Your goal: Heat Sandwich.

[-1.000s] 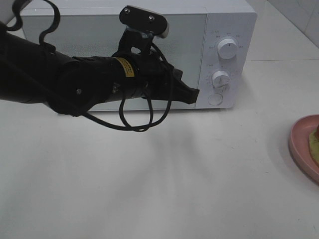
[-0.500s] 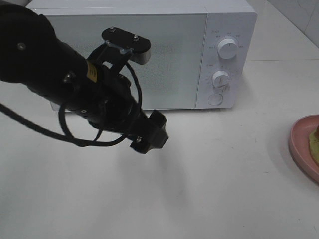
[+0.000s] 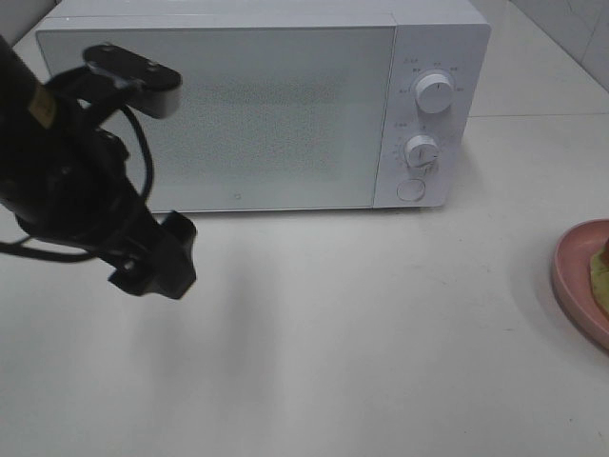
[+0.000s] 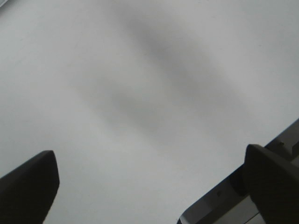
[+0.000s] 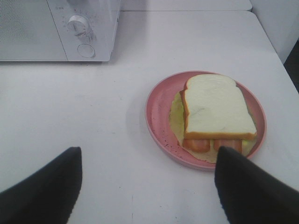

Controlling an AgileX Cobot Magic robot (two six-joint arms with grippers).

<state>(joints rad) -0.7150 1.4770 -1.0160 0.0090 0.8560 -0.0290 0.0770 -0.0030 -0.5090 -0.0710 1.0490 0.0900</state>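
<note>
White tabletop (image 3: 362,343), tiled wall corner at upper right of the overhead frame. Far left of that frame: my left arm, black, cable looped, left gripper (image 3: 157,262) hanging over bare table in front of the microwave's lower-left corner; in the left wrist view its two dark fingertips (image 4: 28,184) sit at opposite frame corners, spread wide, nothing between them, only table and shadow. Centre top: white microwave (image 3: 257,105), door shut, two dials (image 3: 435,92) and a round button on its right panel. Far right edge, cut off: pink plate (image 3: 571,276) on the table, well apart from the microwave. Right wrist view: sandwich (image 5: 217,112) lies flat on the plate (image 5: 156,112), white bread on top, red bits and pale filling poking out at the near edge. My right gripper (image 5: 149,186) is above the table just short of the plate, fingers parted wide, holding nothing.
</note>
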